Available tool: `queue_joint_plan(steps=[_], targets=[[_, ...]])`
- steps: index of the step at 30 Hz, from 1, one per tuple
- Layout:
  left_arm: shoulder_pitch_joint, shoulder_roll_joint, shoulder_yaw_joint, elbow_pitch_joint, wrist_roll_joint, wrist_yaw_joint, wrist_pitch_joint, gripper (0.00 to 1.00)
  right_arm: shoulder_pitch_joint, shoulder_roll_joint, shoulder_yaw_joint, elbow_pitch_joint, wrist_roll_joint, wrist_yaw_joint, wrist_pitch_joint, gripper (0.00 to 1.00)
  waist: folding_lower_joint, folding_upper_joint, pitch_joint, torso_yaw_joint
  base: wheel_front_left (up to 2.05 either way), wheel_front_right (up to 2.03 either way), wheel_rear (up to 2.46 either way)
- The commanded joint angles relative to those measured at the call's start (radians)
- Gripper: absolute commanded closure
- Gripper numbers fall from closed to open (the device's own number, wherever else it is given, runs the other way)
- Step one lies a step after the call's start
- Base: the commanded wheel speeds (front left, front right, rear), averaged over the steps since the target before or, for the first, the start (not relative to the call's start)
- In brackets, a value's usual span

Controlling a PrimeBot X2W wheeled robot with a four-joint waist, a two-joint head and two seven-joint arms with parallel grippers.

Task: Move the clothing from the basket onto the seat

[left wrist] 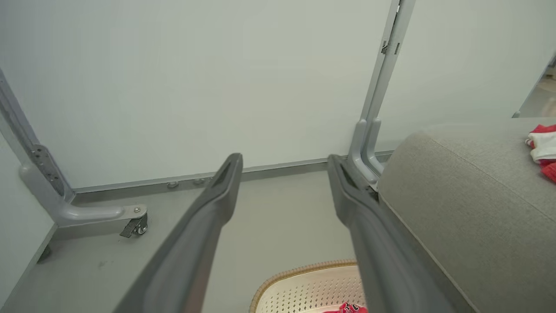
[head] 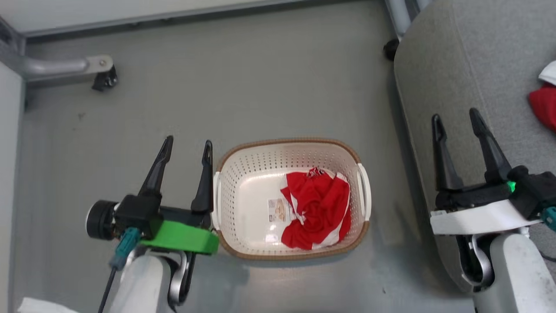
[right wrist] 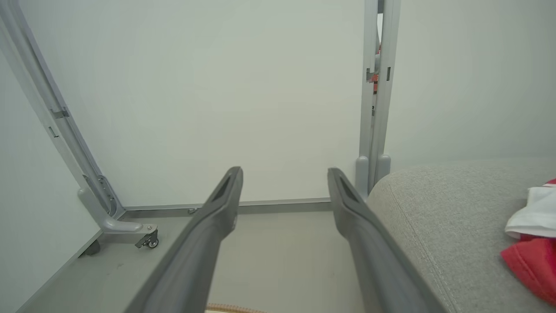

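Both grippers are spread wide with nothing between the fingers. The left gripper (head: pixel 189 140) hangs right beside the left end of the basket (head: pixel 286 141), its inner finger just next to the white handle (head: pixel 216 191). Can't tell if it's actually touching. The right gripper (head: pixel 455 114) hovers by the left edge of the seat (head: pixel 456 65), well apart from the basket.

The basket stands on the grey floor (head: pixel 260 78) between the two arms, just off the seat's left side. A crumpled bundle of red-and-white clothing (head: pixel 317 208) lies in its right half, up against the right wall and partly over the paper label (head: pixel 278 209) on the bottom.

There's also a second garment (head: pixel 543 104), red with a white bit above it, lying on top of the seat and cut off by the picture's right border. At the far left of the floor, a grey frame foot with a caster (head: pixel 102 80) stands below pale wall panels.
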Motion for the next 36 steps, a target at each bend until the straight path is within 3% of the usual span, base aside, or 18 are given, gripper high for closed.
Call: queue_joint_plan(steps=[1, 5, 11, 23, 29, 36], targets=[[-0.064, 0.001, -0.004, 0.025, 0.022, -0.014, 0.0, 0.0, -0.04, -0.003, -0.005, -0.008, 0.005, -0.001, -0.005, 0.0, 0.0, 0.0037, 0.271, -0.063, 0.0, 0.0, 0.0], [-0.241, 0.002, -0.052, 0.152, 0.071, -0.05, 0.0, 0.0, -0.134, -0.003, -0.004, -0.033, -0.009, -0.001, -0.005, 0.0, 0.0, 0.0037, 0.414, -0.086, 0.0, 0.0, 0.0], [-0.436, 0.003, -0.161, 0.319, 0.104, -0.069, 0.0, 0.0, -0.219, -0.009, -0.009, -0.073, -0.023, -0.001, -0.005, 0.0, 0.0, 0.0037, 0.545, -0.104, 0.0, 0.0, 0.0], [-0.727, 0.004, -0.516, 0.759, -0.031, -0.069, 0.0, 0.0, -0.311, -0.01, -0.028, -0.164, 0.0, -0.001, -0.005, 0.0, 0.0, 0.0037, 0.739, -0.162, 0.0, 0.0, 0.0], [-0.834, 0.004, -0.658, 0.874, -0.142, -0.069, 0.0, 0.0, -0.317, -0.016, -0.017, -0.221, 0.002, -0.001, -0.005, 0.0, 0.0, 0.0037, 0.812, -0.172, 0.0, 0.0, 0.0], [-0.907, 0.003, -0.74, 0.956, -0.205, -0.049, 0.003, 0.0, -0.319, -0.041, 0.011, -0.296, -0.016, -0.001, -0.005, 0.0, 0.0, 0.0037, 0.858, -0.173, 0.0, 0.0, 0.0]])
